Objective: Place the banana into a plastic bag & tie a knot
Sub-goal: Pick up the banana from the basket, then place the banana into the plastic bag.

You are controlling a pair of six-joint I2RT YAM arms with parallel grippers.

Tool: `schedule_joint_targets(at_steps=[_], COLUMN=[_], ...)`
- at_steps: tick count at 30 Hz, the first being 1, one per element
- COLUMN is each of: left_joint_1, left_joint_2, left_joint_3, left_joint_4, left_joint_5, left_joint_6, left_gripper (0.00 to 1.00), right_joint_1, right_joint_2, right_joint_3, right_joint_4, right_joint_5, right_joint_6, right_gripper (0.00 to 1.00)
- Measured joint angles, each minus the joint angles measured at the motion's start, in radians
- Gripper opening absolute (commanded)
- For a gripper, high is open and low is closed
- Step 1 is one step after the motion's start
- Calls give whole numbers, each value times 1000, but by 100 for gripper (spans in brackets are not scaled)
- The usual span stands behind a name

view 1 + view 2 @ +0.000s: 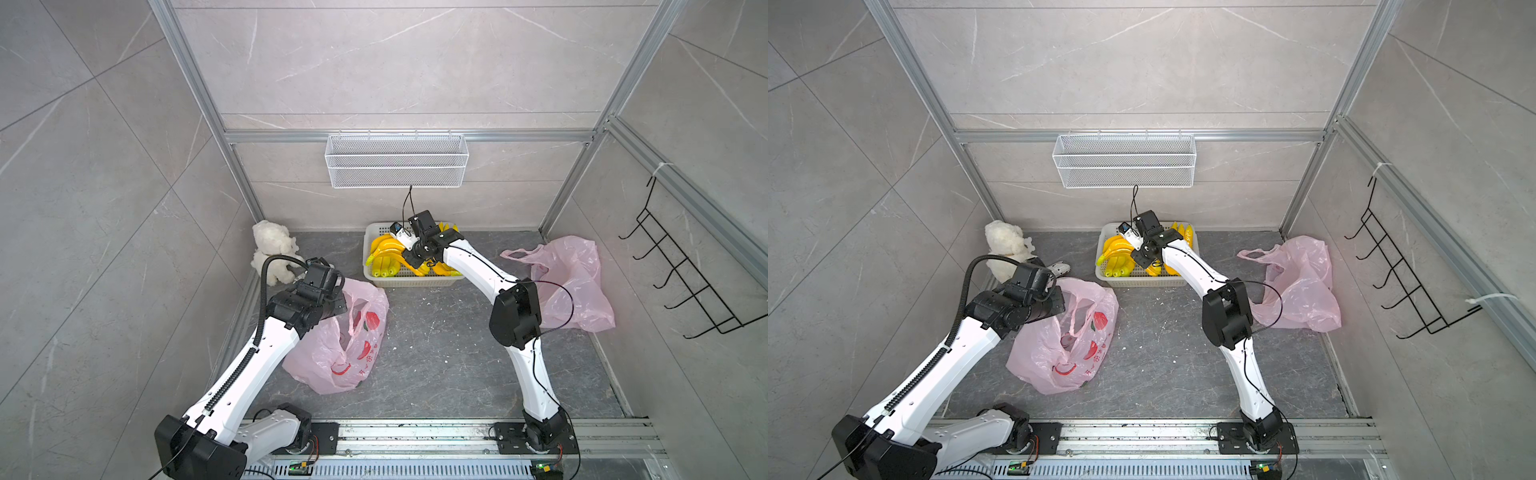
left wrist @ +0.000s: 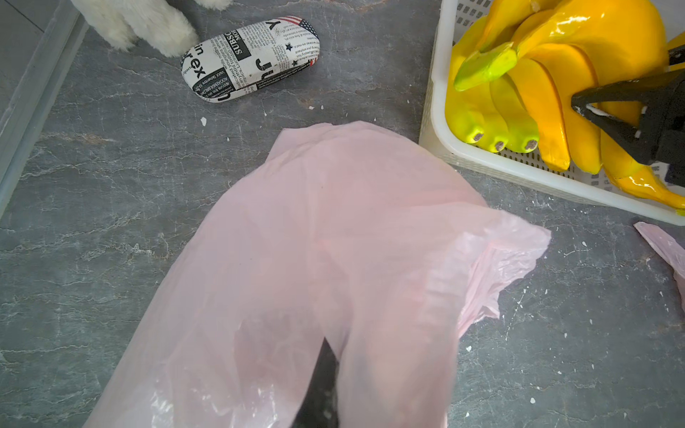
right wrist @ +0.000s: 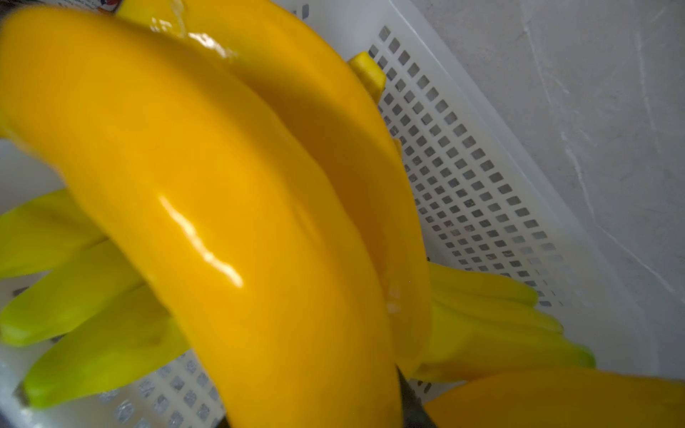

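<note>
1. Nearest the lens, both arms stood on an aluminium rail (image 1: 415, 434) along the front edge of the counter (image 1: 436, 353). The dark marbled stretch between them lay open, flecked with white crumbs.
2. To the left, a printed pink bag (image 1: 357, 357) sagged on the counter, red fruit pictures on its face. Its mouth was gathered up at the left tool (image 1: 340, 296), which was clenched on the thin film. In the left wrist view one dark fingertip (image 2: 322, 381) showed beneath the film.
3. To the right, a second pink bag (image 1: 577, 286), plain and crumpled, lay close to the side frame, beyond the right arm's elbow.
4. At the far edge, a white perforated basket (image 1: 409, 283) sat near the back wall, holding glossy bananas (image 1: 384, 253), deep yellow and going green at the tips. A strip of bare counter parted it from the printed bag.
5. The right tool (image 2: 585, 105) hung inside the basket. One smooth, curved banana (image 3: 222, 222) filled the right wrist view, with a dark finger (image 3: 411, 404) against its side. Whether the tool had clamped it could not be told.
6. Farthest back, a white plush toy (image 1: 272, 249) and a newsprint glasses case (image 2: 252, 59) occupied the left corner. A wire basket (image 1: 397, 160) hung on the back wall and a black hook rack (image 1: 681, 282) on the right.
</note>
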Motion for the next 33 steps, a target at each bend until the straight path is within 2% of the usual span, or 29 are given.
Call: schedule_joint_targets(at_steps=[6, 11, 15, 19, 25, 33], left_joint_1=[2, 22, 29, 29, 29, 29], left_joint_2=[0, 0, 0, 1, 1, 1], left_joint_3=[10, 40, 53, 54, 54, 54], left_joint_4=[-40, -70, -72, -72, -57, -53], left_joint_5=[-44, -83, -96, -93, -51, -16], left_joint_6=[-18, -42, -47, -47, -46, -45], left_gripper=[0, 0, 0, 0, 0, 0], right_joint_1=[11, 49, 148, 275, 430, 601], right_joint_2=[-157, -390, -601, -749, -797, -687], right_joint_3=[-159, -363, -551, -702, -833, -859], right_joint_4=[36, 76, 84, 70, 26, -11], right_joint_5=[-7, 23, 60, 109, 180, 250], right_joint_6=[48, 137, 232, 324, 473, 651], right_gripper=[19, 18, 16, 15, 13, 12])
